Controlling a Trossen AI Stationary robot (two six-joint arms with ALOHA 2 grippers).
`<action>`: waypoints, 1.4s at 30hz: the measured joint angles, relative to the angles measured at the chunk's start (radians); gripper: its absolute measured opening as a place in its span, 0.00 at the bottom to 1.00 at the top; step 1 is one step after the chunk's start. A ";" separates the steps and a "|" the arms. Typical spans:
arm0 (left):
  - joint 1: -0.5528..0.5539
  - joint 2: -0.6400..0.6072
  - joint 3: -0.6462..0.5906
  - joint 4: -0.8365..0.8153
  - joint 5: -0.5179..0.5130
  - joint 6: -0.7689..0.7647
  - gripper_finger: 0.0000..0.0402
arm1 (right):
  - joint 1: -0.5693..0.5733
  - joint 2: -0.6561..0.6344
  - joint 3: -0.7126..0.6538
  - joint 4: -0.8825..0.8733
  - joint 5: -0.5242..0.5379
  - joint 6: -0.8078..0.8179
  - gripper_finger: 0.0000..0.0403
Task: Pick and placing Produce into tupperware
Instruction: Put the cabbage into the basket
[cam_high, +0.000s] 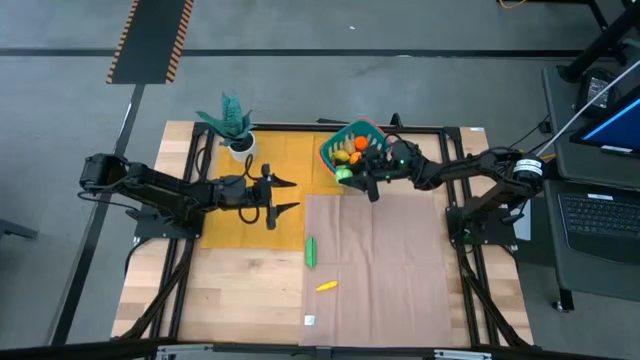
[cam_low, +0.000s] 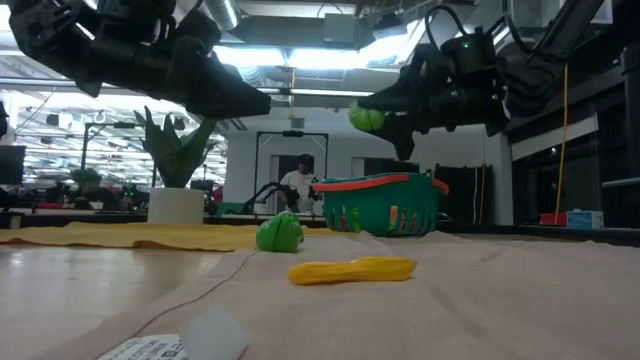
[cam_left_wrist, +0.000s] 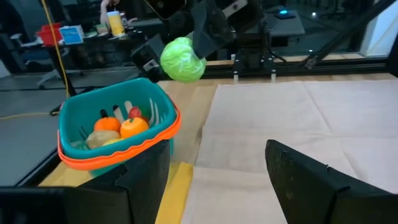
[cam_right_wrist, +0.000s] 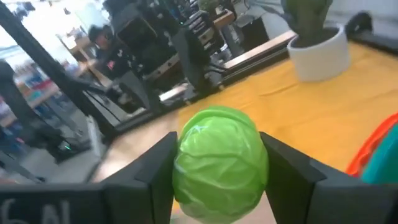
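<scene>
Right arm: reaches in from the table's right edge, stretched nearly flat, wrist raised above the table at the container's near-right side.
Right gripper (cam_high: 358, 178): clenched on a green cabbage (cam_right_wrist: 219, 163) — a finger presses each flank and the ball sits between them, held in the air just beside the container's rim, not over its middle.
Container (cam_left_wrist: 109, 152): teal tub with an orange-red rim, standing on the far part of the table just past the tan cloth's far edge.
Inside the container: two orange fruits (cam_left_wrist: 120, 125), a small red piece (cam_left_wrist: 135, 112) and a pale yellowish piece (cam_left_wrist: 101, 140) lie against the slotted bottom.
Left arm: comes from the table's left edge, bent at the elbow, forearm level and pointing toward the container over the yellow mat (cam_high: 255, 215).
Left gripper (cam_high: 287, 195): released — fingers spread with nothing between them, hovering well left of the container.
Loose produce: a long green vegetable (cam_high: 311, 251) and a yellow one (cam_high: 327, 286) lie on the tan cloth (cam_high: 380, 270), well on the near side of the container and apart from each other.
Potted plant (cam_high: 233, 125): upright in a white pot, left of the container, at the mat's far edge.
Writing: a small white tag (cam_high: 309, 320) lies at the cloth's near edge — its print cannot be read.
</scene>
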 joint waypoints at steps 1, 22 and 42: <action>0.002 0.000 0.000 0.000 0.000 -0.008 0.64 | -0.008 0.000 0.000 -0.002 0.004 -0.029 0.48; 0.034 0.000 0.000 0.018 0.001 -0.069 0.64 | -0.049 -0.005 0.000 -0.113 0.403 -0.454 0.48; 0.142 0.002 0.000 0.017 0.149 -0.042 0.64 | 0.028 -0.005 0.010 -0.141 0.740 -0.478 0.48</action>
